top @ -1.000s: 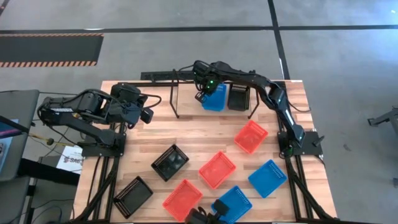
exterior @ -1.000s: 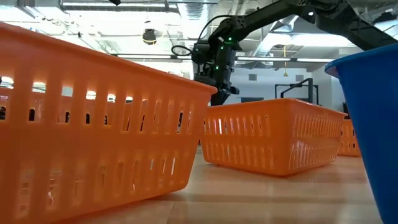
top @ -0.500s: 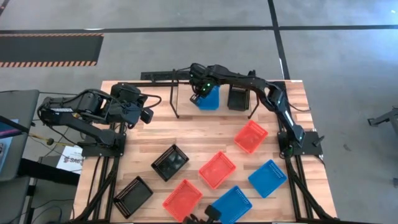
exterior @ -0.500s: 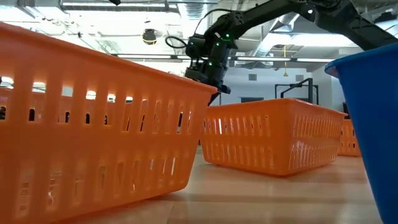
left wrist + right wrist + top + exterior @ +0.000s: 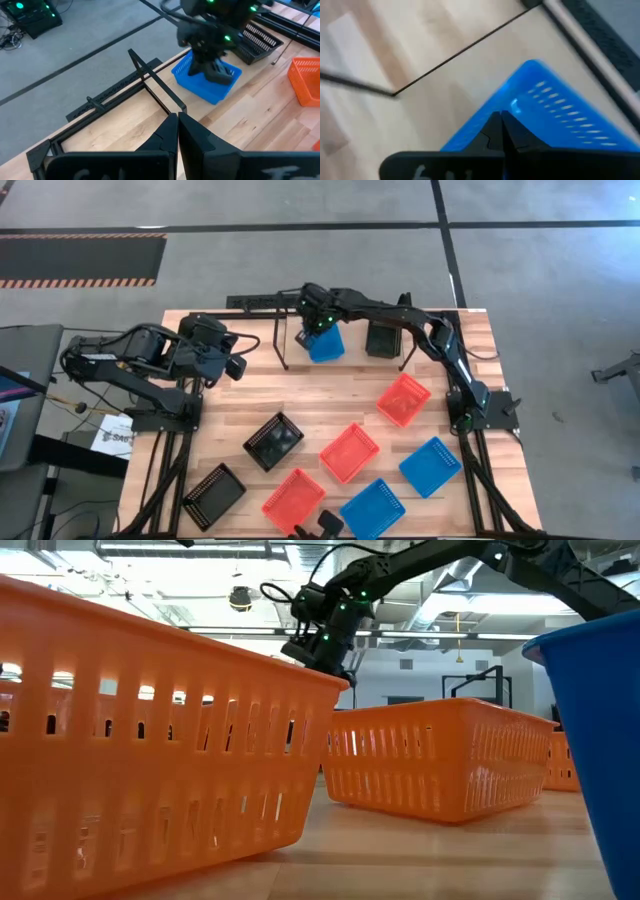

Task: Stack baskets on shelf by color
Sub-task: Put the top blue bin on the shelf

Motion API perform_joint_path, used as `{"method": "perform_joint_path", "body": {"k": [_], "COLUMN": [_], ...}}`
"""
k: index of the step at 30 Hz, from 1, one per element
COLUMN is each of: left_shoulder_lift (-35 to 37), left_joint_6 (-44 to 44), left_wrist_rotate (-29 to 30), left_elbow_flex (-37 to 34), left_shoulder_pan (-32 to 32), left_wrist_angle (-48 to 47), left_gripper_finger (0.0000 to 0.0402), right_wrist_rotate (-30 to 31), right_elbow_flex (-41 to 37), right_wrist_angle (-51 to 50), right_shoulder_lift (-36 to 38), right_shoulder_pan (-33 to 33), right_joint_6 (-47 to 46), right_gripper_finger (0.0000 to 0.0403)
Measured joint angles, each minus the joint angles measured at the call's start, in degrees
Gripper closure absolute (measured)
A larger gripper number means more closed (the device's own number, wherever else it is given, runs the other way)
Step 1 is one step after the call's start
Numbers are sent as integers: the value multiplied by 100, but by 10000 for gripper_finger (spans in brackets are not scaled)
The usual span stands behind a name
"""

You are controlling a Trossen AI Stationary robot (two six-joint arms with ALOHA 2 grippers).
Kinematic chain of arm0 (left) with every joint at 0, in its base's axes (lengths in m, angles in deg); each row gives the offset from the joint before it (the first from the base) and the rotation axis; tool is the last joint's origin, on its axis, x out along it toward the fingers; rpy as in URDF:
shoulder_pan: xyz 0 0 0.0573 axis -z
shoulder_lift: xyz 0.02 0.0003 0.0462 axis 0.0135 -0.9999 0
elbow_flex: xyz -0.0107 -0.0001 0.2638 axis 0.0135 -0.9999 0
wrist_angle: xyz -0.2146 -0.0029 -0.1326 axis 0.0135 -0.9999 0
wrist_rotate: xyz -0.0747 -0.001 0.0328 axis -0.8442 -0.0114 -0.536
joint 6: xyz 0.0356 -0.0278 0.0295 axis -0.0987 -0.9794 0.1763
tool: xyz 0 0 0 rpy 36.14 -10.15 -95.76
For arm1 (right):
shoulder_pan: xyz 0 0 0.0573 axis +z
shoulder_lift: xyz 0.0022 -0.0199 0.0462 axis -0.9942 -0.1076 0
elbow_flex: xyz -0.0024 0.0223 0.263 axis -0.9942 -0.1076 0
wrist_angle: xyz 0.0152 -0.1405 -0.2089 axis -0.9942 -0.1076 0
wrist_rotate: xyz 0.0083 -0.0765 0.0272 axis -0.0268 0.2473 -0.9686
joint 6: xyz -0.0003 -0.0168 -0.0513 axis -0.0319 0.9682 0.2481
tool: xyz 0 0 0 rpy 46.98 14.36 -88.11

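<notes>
Right arm: base at the bench's 3 o'clock edge, reaching long toward 12 o'clock and bending toward 9 o'clock at the far side. The right end effector (image 5: 313, 330) sits at the far centre, wrist tilted downward, its dark fingers (image 5: 496, 131) pressed together over the inside of a small blue slotted plastic basket (image 5: 326, 343).

Left arm: folded at the 9 o'clock side, raised off the bench. The left end effector (image 5: 238, 366) points toward 3 o'clock, fingers (image 5: 172, 131) closed together, holding nothing.
</notes>
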Motion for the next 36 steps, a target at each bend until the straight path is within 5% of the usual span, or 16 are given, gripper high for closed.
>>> {"method": "perform_joint_path", "body": {"k": [12, 21, 36], "left_shoulder_lift": [0, -1, 0], "left_joint_6": [-124, -144, -146], "left_wrist_rotate": [0, 2, 4], "left_elbow_flex": [0, 0, 0], "left_shoulder_pan": [167, 188, 186], "left_wrist_angle": [2, 1, 0], "left_gripper_finger": [401, 401, 401], "right_wrist_rotate": [-302, -306, -297], "right_elbow_flex": [0, 2, 2], "right_wrist_angle": [-1068, -620, -113], "right_shoulder_lift": [52, 17, 17], "right_shoulder_pan": [330, 667, 299], "right_joint_6": [31, 182, 43], "right_gripper_finger": [403, 403, 403]}}
